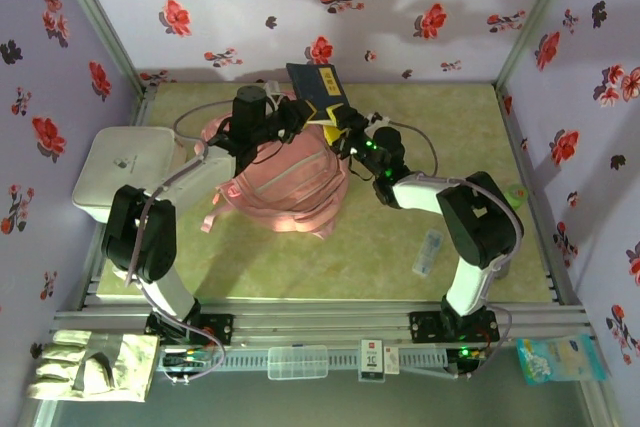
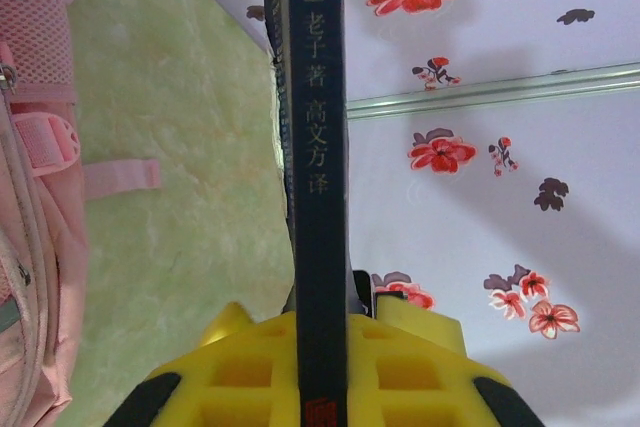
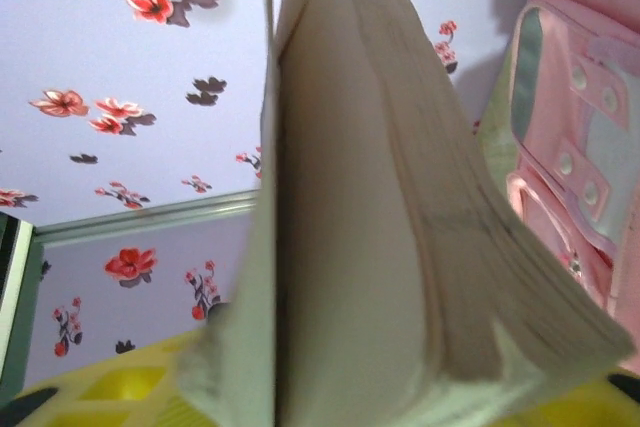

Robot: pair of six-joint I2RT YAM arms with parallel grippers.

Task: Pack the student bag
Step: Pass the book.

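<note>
Overhead, a thick dark blue book with gold lettering on its spine (image 1: 318,85) sits raised between both grippers, just past the far end of the large soft pink fabric student bag (image 1: 285,187).
The left gripper (image 2: 320,319) has its yellow fingers clamped on the book's spine. The right gripper (image 3: 350,392) flanks the fanned page edges, though I cannot tell whether it pinches them. The bag lies mid-table on the mottled green tabletop (image 1: 400,277), between the arms.

The left arm (image 1: 137,234) and right arm (image 1: 480,222) have black joints, white links and grey cables; the fingers (image 2: 230,377) are yellow and honeycombed.
</note>
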